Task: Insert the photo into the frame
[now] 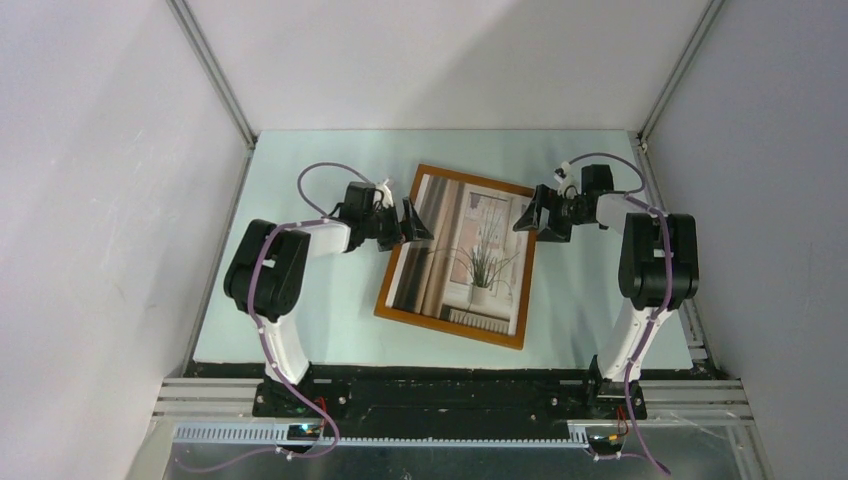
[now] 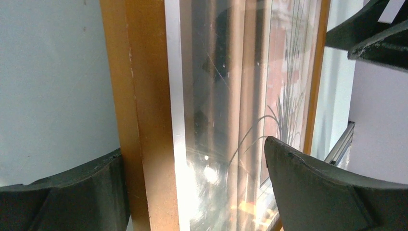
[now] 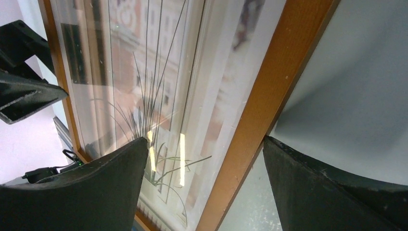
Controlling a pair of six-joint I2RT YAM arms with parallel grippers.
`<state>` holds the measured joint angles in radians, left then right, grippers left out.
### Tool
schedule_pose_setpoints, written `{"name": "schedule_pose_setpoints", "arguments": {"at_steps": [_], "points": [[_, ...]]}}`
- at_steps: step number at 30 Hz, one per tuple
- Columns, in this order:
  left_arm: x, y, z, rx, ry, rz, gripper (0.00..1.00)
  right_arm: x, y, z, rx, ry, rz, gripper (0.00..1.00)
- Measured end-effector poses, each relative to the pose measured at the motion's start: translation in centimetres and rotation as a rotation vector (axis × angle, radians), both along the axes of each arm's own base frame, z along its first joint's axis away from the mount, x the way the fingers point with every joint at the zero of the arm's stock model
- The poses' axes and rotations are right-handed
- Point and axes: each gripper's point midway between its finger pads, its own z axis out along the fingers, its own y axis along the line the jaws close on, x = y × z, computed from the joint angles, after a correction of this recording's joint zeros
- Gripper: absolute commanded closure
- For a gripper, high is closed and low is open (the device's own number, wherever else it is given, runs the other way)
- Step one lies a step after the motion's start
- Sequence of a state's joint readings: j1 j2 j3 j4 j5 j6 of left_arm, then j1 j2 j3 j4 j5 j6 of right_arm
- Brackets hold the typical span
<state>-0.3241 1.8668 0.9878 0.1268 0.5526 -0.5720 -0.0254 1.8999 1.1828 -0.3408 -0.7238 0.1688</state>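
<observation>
The frame (image 1: 445, 328), thin orange-brown wood, lies flat and slightly turned in the middle of the table. The photo (image 1: 465, 250), a potted grass plant by striped curtains, lies face up inside its borders with a glossy sheen. My left gripper (image 1: 415, 225) is open at the frame's upper left side. In the left wrist view (image 2: 197, 187) it straddles the left rail (image 2: 144, 120) and the photo's white margin (image 2: 175, 96). My right gripper (image 1: 530, 215) is open at the upper right side. In the right wrist view (image 3: 204, 178) it straddles the right rail (image 3: 260, 110) and the photo (image 3: 159, 86).
The pale green table (image 1: 300, 300) is boxed in by white walls on the left, back and right, with aluminium posts in the back corners. A metal rail (image 1: 450, 385) runs along the near edge by the arm bases. Each wrist view shows the other gripper across the frame.
</observation>
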Motion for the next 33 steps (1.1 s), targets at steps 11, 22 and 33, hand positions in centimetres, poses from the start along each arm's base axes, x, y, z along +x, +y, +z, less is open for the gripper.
{"name": "schedule_pose_setpoints", "arguments": {"at_steps": [11, 22, 33], "points": [[-2.1, -2.8, -0.1, 0.040, 0.028, -0.099, 0.00, 3.2, -2.5, 0.8, -0.082, -0.050, -0.024, 0.08], [-2.1, -2.8, -0.3, 0.075, 0.038, -0.109, 0.00, 3.0, -2.9, 0.9, -0.111, -0.045, -0.003, 0.09], [-2.1, -2.6, -0.5, 0.122, 0.037, -0.101, 0.00, 2.4, -3.2, 0.3, -0.149, -0.018, -0.001, 0.09]]}}
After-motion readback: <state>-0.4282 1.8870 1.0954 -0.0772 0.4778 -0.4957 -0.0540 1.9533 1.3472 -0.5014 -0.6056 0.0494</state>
